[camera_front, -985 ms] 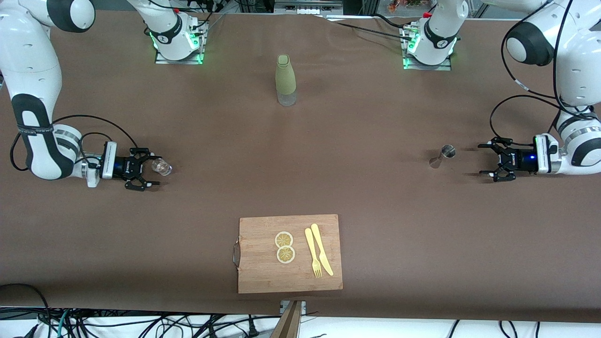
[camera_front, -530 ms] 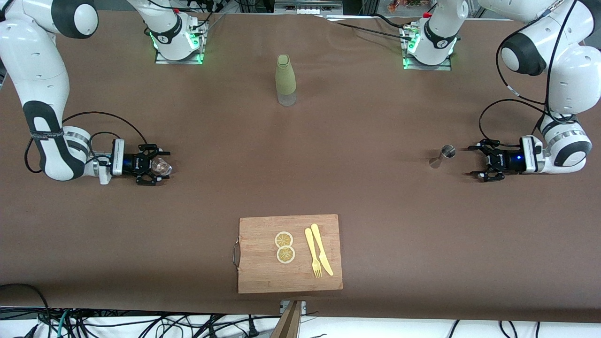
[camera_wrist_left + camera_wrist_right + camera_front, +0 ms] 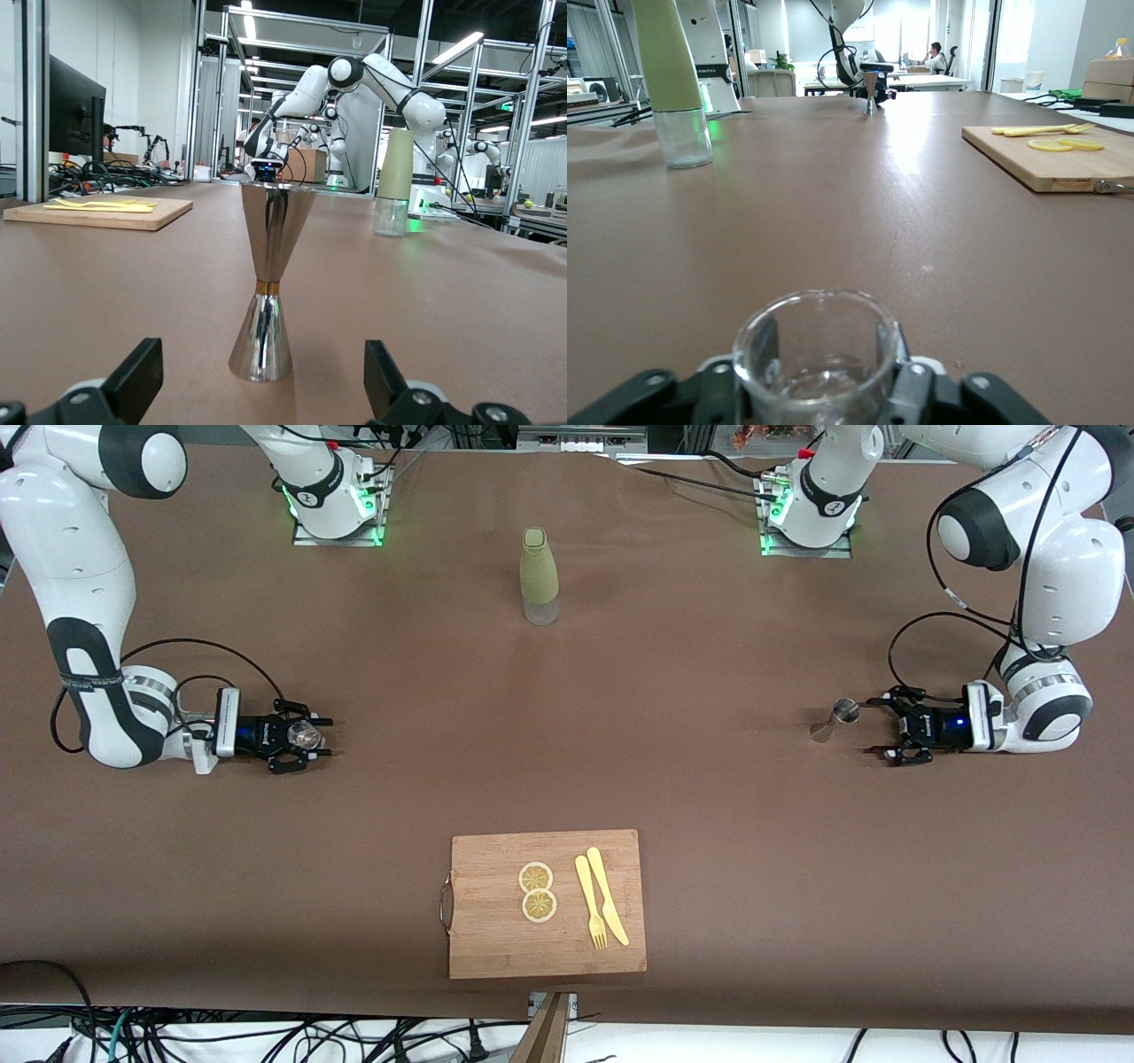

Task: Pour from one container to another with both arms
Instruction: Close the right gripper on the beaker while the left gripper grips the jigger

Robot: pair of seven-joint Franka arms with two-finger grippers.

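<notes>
Clear glass (image 3: 306, 735): on the brown worktop (image 3: 567, 762) at the right arm's end, between the right end effector (image 3: 301, 736) fingers, which are still closing on it
Bottle (image 3: 539, 576): upright, mid-worktop, near the bases
Steel jigger (image 3: 834, 720): upright at the left arm's end
Left end effector (image 3: 888, 729): fingers apart, just beside the jigger, not touching

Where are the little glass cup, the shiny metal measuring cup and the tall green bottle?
glass cup (image 3: 816, 350), right wrist view, its clear front wall.
metal measuring cup (image 3: 270, 288), left wrist view, its narrow waist.
green bottle (image 3: 539, 574), front view, its green sleeve.
</notes>
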